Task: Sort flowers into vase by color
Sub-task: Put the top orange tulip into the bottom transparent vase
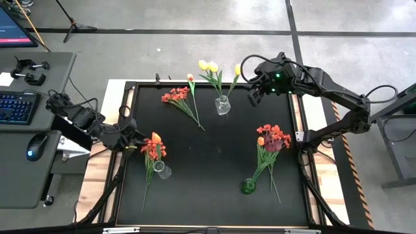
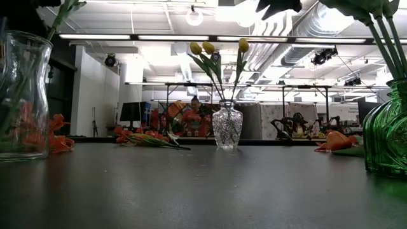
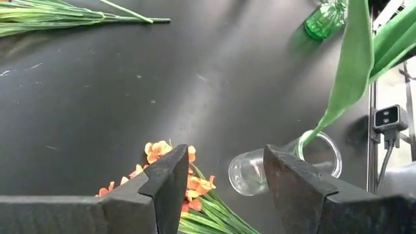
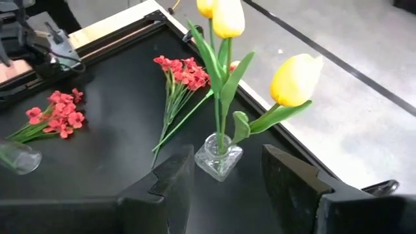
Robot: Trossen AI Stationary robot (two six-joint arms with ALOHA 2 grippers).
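A clear vase near the table's far edge holds three yellow tulips. My right gripper hovers open just right of it, the vase showing between its fingers. A red bunch lies flat on the table, left of that vase. A green vase holds maroon flowers. My left gripper is open at the table's left edge, beside an orange bunch lying on the table and a second clear vase with a green leaf in it.
The black mat has free room in its middle and along its near edge. A raised frame borders the mat. In the low view, the left clear vase and the green vase stand close to the camera.
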